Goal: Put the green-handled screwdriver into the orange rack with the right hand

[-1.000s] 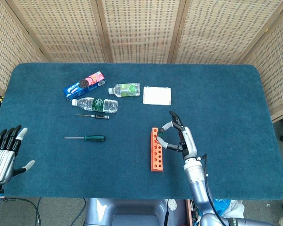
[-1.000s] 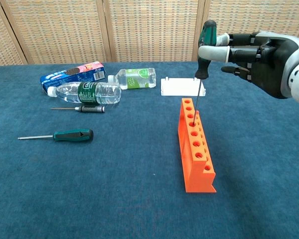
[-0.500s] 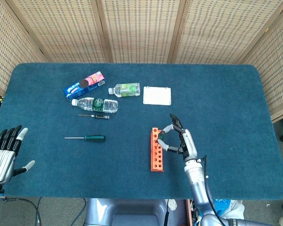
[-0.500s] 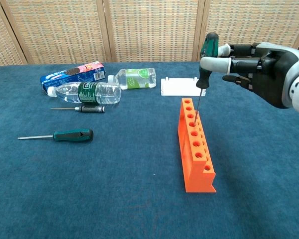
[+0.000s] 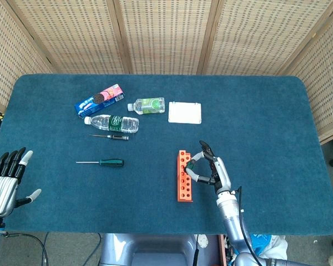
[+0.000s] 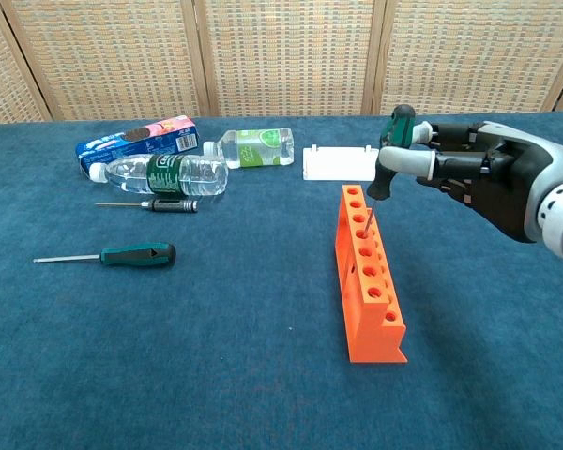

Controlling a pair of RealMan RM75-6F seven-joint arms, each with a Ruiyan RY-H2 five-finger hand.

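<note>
**Lowering the screwdriver into the rack**

Since the earlier frames, the right hand [image 6: 493, 178] had descended, and the green-handled screwdriver with its thin steel shaft [image 6: 387, 161] had sunk further into a hole of the orange plastic rack [image 6: 368, 277]; less bare shaft showed above the rack than before; the left hand [image 5: 4, 183] had stayed at the table's near left edge, fingers apart and holding nothing. The right hand pinched the green handle between thumb and fingers; the tool leaned slightly, its handle tipped away from vertical, its tip inside one of the rack's farther holes. To finish well, the shaft probably needed to be brought upright first, since a tilted shaft could bind on the hole's rim or tip the narrow rack; descent should be slow, and release should come only once the handle rested on the rack's top. A second dark-green-handled screwdriver [image 6: 113, 255] lay on the blue felt tabletop [image 6: 216, 375], well apart from the rack.
</note>
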